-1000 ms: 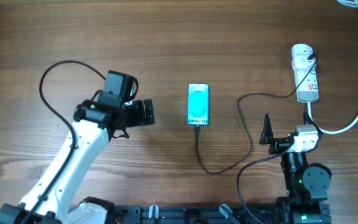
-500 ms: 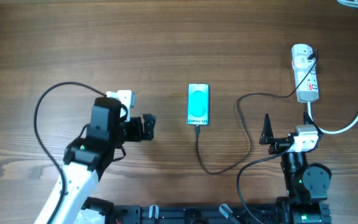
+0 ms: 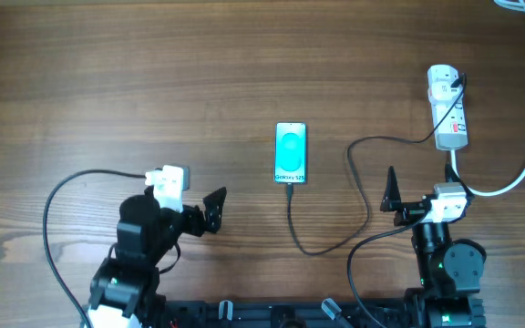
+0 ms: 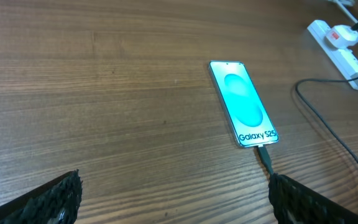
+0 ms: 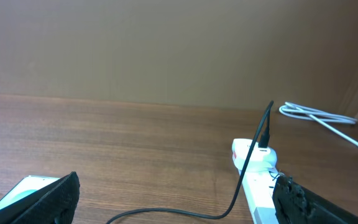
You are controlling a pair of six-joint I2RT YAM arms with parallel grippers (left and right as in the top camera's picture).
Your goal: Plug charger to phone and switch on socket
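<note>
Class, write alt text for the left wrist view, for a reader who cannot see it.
A phone with a lit teal screen lies on a wooden table, the thin black charger meeting its near end. The white socket sits far right; the open left gripper is empty.

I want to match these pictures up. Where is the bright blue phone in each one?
Overhead: the phone lies near the middle of the picture.
Left wrist: the phone is right of centre and slanted, its "Galaxy S25" end nearest the camera.
Right wrist: only a piece of the phone shows, at the bottom left corner.
Shared landmark: the white power strip, to the phone's right in every view.
</note>
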